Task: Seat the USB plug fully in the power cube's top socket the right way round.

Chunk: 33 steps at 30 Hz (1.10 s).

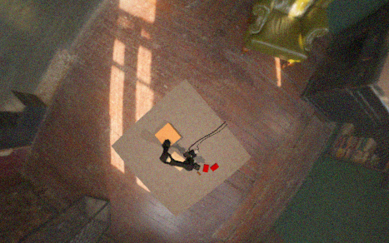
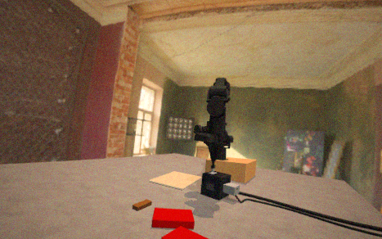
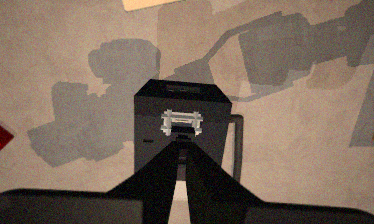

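Observation:
The black power cube [image 2: 216, 185] [image 3: 150, 120] stands on the table. The metal-rimmed socket [image 3: 165, 122] on its top shows in the wrist view. My gripper [image 2: 213, 167] [image 3: 182, 148] points down over the cube, its fingers nearly together, shut on the small dark USB plug [image 3: 183, 131]. The plug is at the near edge of the socket in the wrist view. The fingertips hide most of the plug, so its depth and which way round it is cannot be told. A little bright metal shows under the fingertips in the exterior view.
A pale grey plug [image 2: 231, 188] with black cables [image 2: 289, 207] sticks out of the cube's side. An orange box [image 2: 240, 169] [image 1: 168, 133] stands behind. A flat tan sheet [image 2: 176, 180], a small brown block [image 2: 142, 205] and two red blocks [image 2: 173, 218] [image 1: 214, 166] lie around the cube.

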Motion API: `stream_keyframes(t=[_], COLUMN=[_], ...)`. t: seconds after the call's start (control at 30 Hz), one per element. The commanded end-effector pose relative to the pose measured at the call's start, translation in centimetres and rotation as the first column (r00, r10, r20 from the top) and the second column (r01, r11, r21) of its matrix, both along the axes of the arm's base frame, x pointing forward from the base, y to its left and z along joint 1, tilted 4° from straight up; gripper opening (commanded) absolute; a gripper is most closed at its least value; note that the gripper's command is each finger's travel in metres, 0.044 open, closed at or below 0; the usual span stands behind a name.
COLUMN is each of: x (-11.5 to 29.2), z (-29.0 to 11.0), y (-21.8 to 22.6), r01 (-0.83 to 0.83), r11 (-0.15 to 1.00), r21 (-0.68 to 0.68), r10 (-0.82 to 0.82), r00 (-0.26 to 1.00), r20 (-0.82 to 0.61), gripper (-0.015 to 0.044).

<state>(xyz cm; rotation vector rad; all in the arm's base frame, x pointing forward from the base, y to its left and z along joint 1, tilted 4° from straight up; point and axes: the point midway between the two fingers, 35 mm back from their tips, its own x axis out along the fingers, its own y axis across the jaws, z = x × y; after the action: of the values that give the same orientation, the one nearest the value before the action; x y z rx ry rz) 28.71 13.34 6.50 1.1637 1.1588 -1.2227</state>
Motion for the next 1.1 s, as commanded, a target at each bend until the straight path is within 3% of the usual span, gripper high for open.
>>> stream_keyframes(t=[0.0, 1.07], x=[0.04, 0.05], z=[-0.09, -0.48], y=[-0.01, -0.03], r01=[-0.004, -0.004], r11=[1.0, 1.0], r21=[-0.001, -0.001], r10=[0.004, 0.004], r00=[1.0, 1.0], r20=[0.001, 0.001], gripper=[0.0, 0.0])
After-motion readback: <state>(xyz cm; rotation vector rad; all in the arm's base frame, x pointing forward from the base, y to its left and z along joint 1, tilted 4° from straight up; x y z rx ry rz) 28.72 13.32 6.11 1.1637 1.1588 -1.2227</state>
